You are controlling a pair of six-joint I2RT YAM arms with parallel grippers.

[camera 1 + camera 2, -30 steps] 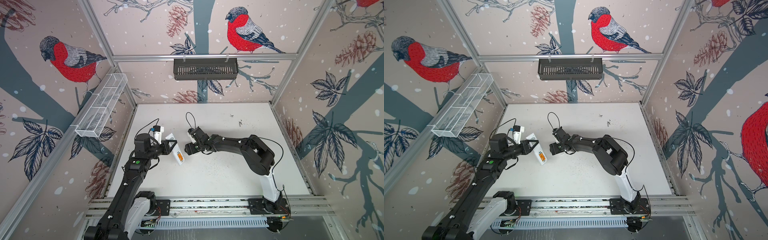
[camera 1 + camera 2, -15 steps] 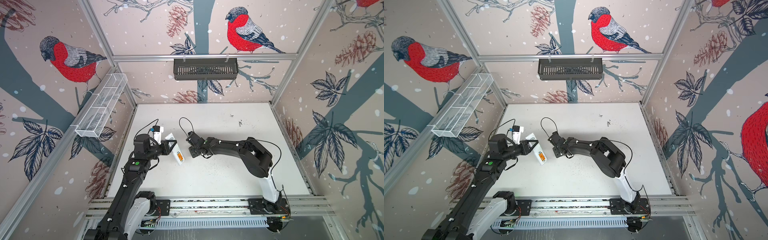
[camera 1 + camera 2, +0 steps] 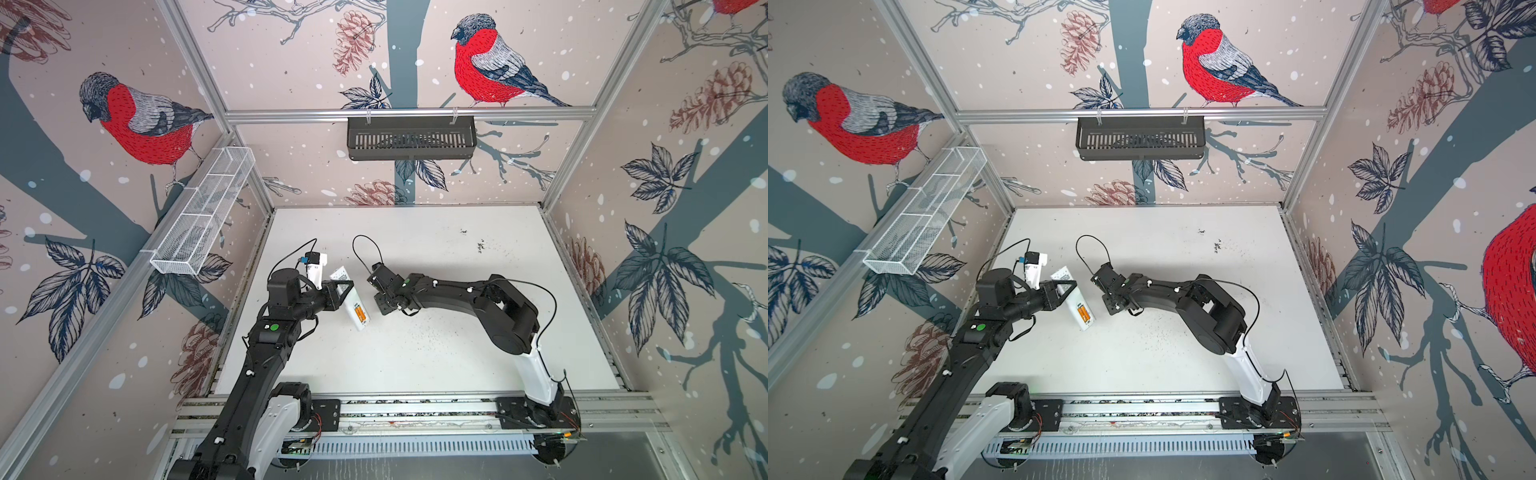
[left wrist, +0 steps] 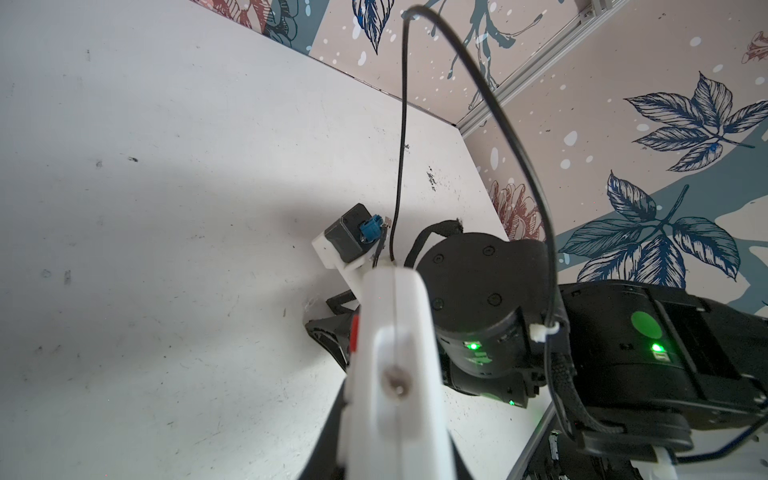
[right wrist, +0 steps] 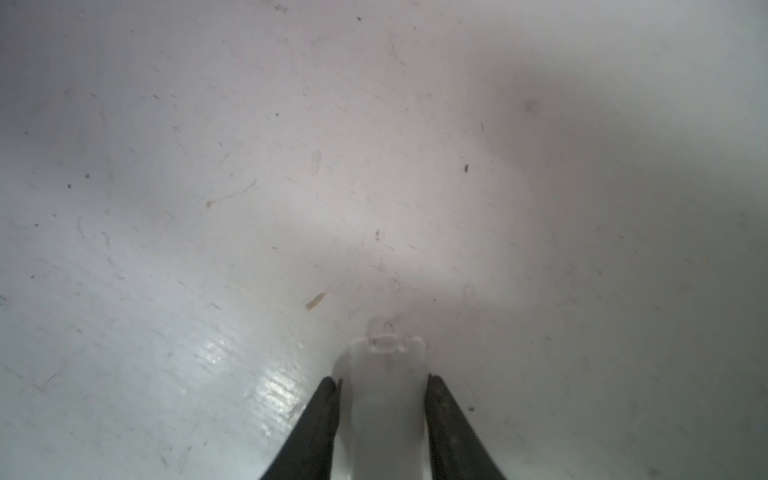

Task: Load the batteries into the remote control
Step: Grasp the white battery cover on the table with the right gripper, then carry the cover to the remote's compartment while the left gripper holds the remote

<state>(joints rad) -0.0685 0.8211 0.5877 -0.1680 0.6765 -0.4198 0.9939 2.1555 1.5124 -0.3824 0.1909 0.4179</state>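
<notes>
1. The right hand (image 5: 384,380) has edged toward the remote control (image 3: 352,305) and drawn its fingers in.
2. White worktop (image 3: 436,353), scuffed and speckled; bullfinch wallpaper (image 3: 137,124) all round.
3. Only the right wrist view shows that hand grasping a small white cover (image 5: 386,407) on the worktop.
4. The left hand (image 3: 341,288) clenches the tilted remote near the worktop's left edge, orange batteries (image 3: 360,312) seated in its bay; its label is unreadable.

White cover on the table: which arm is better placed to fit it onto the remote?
Right. The right gripper clasps the white cover on the table; the left gripper is busy holding the remote.
</notes>
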